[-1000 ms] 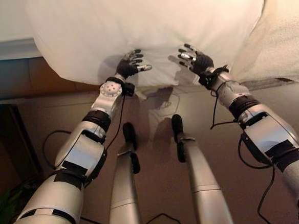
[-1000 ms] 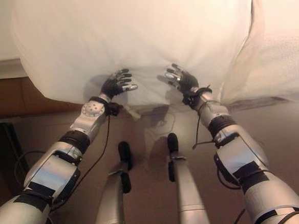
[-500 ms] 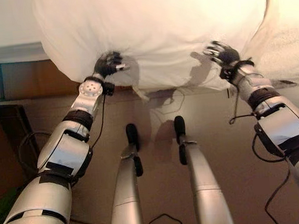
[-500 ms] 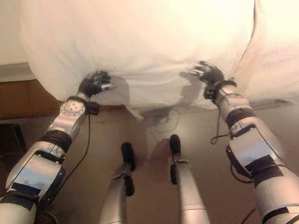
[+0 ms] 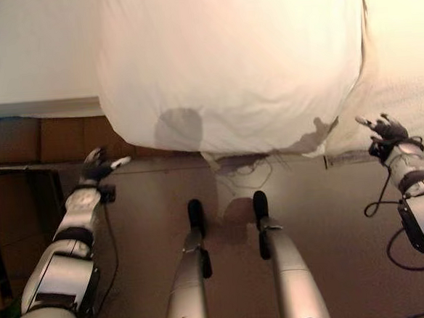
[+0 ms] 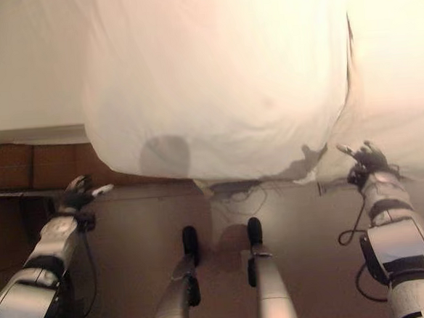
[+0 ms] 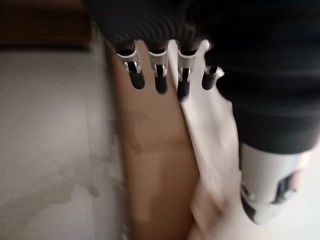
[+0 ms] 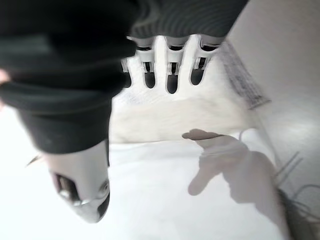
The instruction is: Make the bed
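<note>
Left eye view: puffy white duvet (image 5: pixel 227 63), soft rounded hanging edge.

White duvet (image 5: pixel 227 63) bunched, draped over bed (image 5: pixel 30 62) edge

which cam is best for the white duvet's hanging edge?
Left eye view: the white duvet shows in part, its edge draped over the bedside, with the left hand and right hand open and off it. The right eye view matches it. Wrist views catch only close patches of cloth.
</note>
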Controlling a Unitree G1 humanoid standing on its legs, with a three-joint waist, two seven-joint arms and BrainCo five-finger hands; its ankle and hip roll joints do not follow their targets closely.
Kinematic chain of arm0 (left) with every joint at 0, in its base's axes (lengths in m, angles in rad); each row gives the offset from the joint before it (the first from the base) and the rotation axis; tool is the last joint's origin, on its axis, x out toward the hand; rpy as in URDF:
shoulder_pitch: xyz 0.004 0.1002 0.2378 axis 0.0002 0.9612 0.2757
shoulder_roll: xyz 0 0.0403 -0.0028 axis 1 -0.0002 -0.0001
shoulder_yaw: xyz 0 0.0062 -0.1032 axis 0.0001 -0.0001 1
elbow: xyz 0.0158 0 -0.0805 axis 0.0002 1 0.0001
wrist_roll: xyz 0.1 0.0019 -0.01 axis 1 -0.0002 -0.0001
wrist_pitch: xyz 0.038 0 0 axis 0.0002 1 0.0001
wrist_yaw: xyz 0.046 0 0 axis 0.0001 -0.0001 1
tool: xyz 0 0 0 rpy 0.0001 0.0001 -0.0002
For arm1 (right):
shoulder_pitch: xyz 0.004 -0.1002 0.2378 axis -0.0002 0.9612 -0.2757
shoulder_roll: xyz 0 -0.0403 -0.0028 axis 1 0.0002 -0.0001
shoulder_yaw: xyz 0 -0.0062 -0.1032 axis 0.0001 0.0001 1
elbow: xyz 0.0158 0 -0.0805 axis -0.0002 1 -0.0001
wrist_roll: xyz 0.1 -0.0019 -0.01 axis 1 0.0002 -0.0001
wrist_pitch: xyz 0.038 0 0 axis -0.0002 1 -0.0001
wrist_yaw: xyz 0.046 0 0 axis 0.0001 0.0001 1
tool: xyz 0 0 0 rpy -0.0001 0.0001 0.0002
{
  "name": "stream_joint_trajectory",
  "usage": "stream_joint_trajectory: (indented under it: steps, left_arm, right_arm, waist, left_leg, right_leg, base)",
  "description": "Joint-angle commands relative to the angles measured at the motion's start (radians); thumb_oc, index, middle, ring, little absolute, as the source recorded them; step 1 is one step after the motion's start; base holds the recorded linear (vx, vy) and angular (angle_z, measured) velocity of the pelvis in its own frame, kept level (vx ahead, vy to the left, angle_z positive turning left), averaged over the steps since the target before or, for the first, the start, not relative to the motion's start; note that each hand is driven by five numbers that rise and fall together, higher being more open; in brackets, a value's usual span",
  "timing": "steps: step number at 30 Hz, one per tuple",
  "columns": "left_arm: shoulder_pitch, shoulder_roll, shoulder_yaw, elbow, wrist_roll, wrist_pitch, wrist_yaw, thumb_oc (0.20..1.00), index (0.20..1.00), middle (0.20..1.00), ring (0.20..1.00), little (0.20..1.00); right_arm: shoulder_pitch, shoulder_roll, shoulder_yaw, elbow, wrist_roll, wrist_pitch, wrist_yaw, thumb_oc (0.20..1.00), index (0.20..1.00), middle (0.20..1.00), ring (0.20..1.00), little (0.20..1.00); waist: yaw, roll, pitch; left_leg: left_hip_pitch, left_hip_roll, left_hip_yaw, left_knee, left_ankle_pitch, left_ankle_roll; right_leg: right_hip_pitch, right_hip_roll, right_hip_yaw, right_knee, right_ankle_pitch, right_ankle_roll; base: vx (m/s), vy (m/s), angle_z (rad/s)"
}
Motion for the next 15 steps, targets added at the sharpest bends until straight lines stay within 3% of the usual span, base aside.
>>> stream_joint_trajectory:
  steps: [1, 6, 9, 12, 15]
  left_arm:
    - [0.033, -0.057, -0.019, 0.046, 0.081, -0.016, -0.003, 1.0, 1.0, 1.0, 1.0, 1.0]
    - [0.154, -0.208, -0.055, 0.031, 0.114, -0.012, -0.063, 1.0, 1.0, 1.0, 1.0, 1.0]
    - [0.248, -0.315, -0.078, 0.051, 0.146, 0.004, -0.111, 1.0, 1.0, 1.0, 1.0, 1.0]
    - [0.276, -0.365, -0.109, 0.06, 0.173, 0.018, -0.125, 1.0, 1.0, 1.0, 1.0, 1.0]
    - [0.311, -0.42, -0.149, 0.098, 0.234, 0.038, -0.141, 1.0, 1.0, 1.0, 1.0, 1.0]
  right_arm:
    - [0.103, 0.041, -0.042, 0.04, 0.025, -0.027, 0.0, 1.0, 1.0, 1.0, 1.0, 1.0]
    - [0.323, 0.158, -0.102, 0.012, -0.021, -0.052, 0.042, 1.0, 1.0, 1.0, 1.0, 1.0]
    - [0.46, 0.258, -0.116, -0.01, -0.076, -0.076, 0.053, 1.0, 1.0, 1.0, 1.0, 1.0]
    - [0.508, 0.31, -0.144, -0.004, -0.055, -0.081, 0.041, 1.0, 1.0, 1.0, 1.0, 1.0]
    - [0.56, 0.384, -0.099, 0.019, -0.112, -0.066, 0.046, 1.0, 1.0, 1.0, 1.0, 1.0]
  waist:
    - [-0.01, -0.013, -0.078]
    - [-0.004, -0.014, -0.137]
    - [-0.008, -0.021, -0.208]
    - [-0.013, -0.021, -0.243]
    - [-0.016, -0.026, -0.289]
  left_leg:
    - [0.056, -0.004, -0.004, -0.03, -0.014, -0.038]
    - [0.197, 0.006, -0.018, -0.119, 0.007, -0.037]
    - [0.276, 0.019, -0.018, -0.168, 0.008, -0.038]
    - [0.301, 0.024, -0.021, -0.168, -0.004, -0.037]
    - [0.349, 0.029, -0.015, -0.168, -0.022, -0.034]
  right_leg:
    - [0.113, -0.024, 0.007, -0.157, 0.065, 0.097]
    - [0.268, -0.026, -0.016, -0.244, 0.076, 0.099]
    - [0.35, -0.028, -0.026, -0.308, 0.084, 0.101]
    - [0.385, -0.028, -0.022, -0.334, 0.088, 0.103]
    - [0.443, -0.031, -0.019, -0.366, 0.091, 0.106]
  base:
    - [0.07, -0.005, 0.05]
    - [0.09, 0.02, 0.11]
    - [0.09, 0.026, 0.09]
    - [0.09, 0.037, 0.04]
    - [0.1, 0.035, -0.07]
